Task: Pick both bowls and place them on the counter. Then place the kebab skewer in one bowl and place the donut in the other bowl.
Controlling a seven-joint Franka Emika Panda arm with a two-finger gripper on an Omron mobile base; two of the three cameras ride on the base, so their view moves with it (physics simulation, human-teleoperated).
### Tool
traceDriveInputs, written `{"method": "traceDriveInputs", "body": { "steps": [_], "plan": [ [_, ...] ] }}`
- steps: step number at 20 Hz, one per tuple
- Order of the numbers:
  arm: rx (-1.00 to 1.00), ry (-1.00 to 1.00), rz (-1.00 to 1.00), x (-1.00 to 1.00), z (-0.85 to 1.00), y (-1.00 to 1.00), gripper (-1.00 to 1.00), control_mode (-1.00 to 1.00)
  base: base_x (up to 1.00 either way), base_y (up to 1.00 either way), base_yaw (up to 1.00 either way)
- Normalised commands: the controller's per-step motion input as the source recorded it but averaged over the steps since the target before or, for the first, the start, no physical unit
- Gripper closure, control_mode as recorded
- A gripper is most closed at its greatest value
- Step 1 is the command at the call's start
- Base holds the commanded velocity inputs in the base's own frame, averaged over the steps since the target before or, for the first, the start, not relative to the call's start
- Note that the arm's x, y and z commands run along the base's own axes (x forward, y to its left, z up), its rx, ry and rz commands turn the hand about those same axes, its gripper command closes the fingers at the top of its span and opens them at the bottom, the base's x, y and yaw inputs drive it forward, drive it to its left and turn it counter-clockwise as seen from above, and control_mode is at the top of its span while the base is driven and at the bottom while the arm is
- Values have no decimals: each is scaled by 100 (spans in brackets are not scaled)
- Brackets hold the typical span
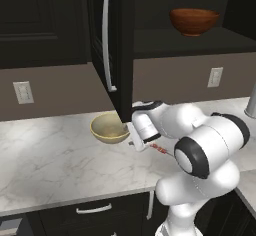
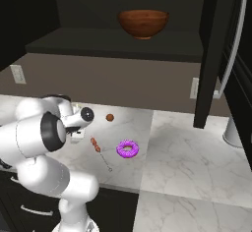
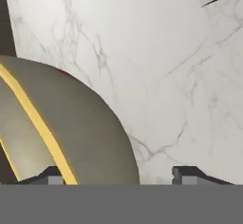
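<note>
Two bowls logged | cream bowl (image 1: 110, 128) on worktop (image 1: 50, 155), jaws spread wide beside its rim | brown bowl (image 2: 143, 23) on cabinet shelf (image 2: 98, 46) | we note skewer (image 2: 98, 151) just beside donut (image 2: 127, 149)

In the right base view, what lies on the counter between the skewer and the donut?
Nothing: between the skewer and the donut there is bare counter. The right base view shows this.

A kitchen: white marble counter (image 1: 50, 155), dark drawers (image 1: 95, 211), open dark cupboard (image 2: 118, 42), wall sockets (image 1: 23, 92).
</note>
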Motion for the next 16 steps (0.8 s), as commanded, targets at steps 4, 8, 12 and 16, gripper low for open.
{"method": "traceDriveInputs", "body": {
  "steps": [4, 8, 12, 16],
  "plan": [
    [0, -3, 0, -18, 22, -4, -100, -100, 0, 0, 0],
    [0, -10, 0, -16, 25, 0, -100, -100, 0, 0, 0],
    [0, -9, 0, -32, 37, -10, -100, -100, 0, 0, 0],
    [0, -2, 0, -38, 48, -19, -100, -100, 0, 0, 0]
  ]
}}
